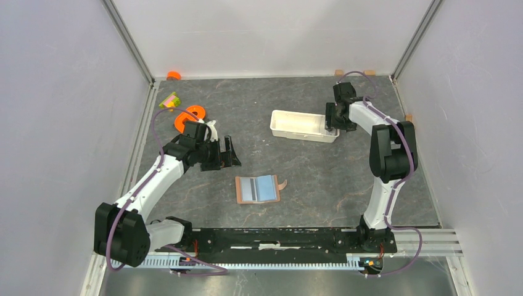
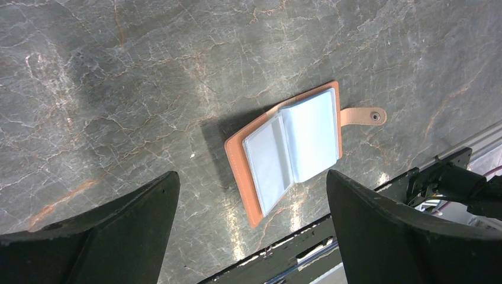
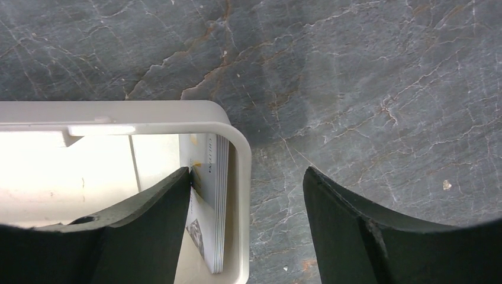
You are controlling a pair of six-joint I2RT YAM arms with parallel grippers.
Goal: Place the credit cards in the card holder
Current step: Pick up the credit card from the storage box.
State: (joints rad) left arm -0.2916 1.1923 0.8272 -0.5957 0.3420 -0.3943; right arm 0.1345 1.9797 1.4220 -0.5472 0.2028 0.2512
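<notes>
The brown leather-like folding card holder [image 1: 258, 189] lies open and flat on the grey marble-patterned table [image 1: 321, 179], near the middle, with its clear plastic sleeves facing up and its snap tab pointing to the robot's right. No card can be made out in the sleeves. The pale, thin rectangular credit cards [image 3: 214, 201] stand on edge as a stack inside the long white rectangular tray [image 1: 296, 123], against its right end wall. The right gripper [image 3: 247, 171] is spread wide and holds nothing: one finger is inside the tray just beside the stack, the other outside the wall. The left gripper [image 1: 231, 154] is fully spread and empty, above the table near the holder. Judgement: the task is at its start. Gripping, carrying and inserting the cards all remain to be done.
</notes>
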